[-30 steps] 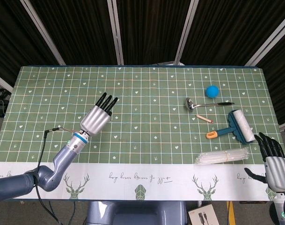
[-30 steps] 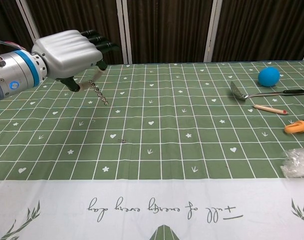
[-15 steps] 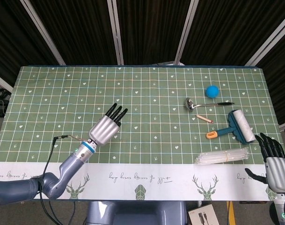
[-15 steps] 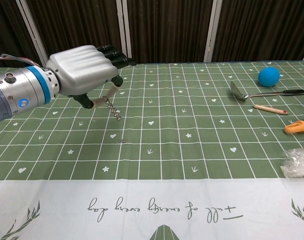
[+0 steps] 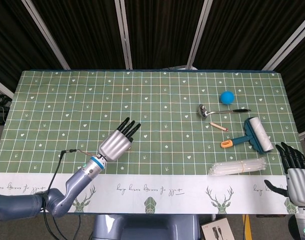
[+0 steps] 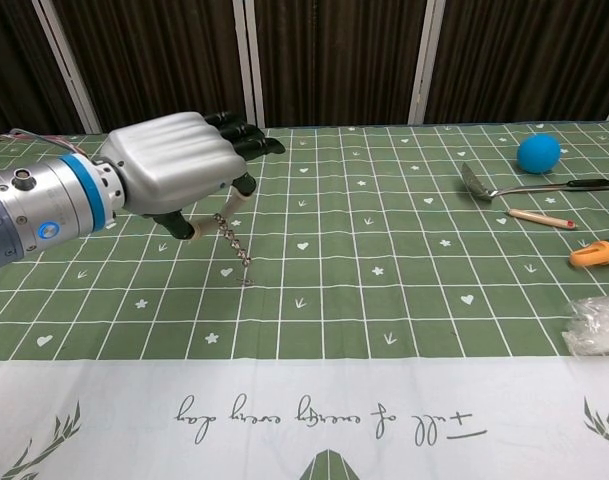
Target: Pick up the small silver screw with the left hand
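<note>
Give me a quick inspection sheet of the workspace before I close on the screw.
Surface: green gridded tablecloth, white printed border.
Job's things: small silver screw on the cloth, not held.
Clutter: blue ball, metal ladle, pencil stub, teal lint roller, clear plastic bundle.
Robot hands: left robot hand over the screw, chain dangling below; right robot hand over the table's front right corner, empty.
Cables: black wire along left arm.
Surroundings: dark curtains.

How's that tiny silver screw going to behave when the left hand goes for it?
The small silver screw lies flat on the tablecloth, a thin sliver, so it probably offers little to pinch. Being slim and likely round, it may roll or skid if nudged. The left hand is far bulkier, so fingertip contact looks fiddly.
</note>
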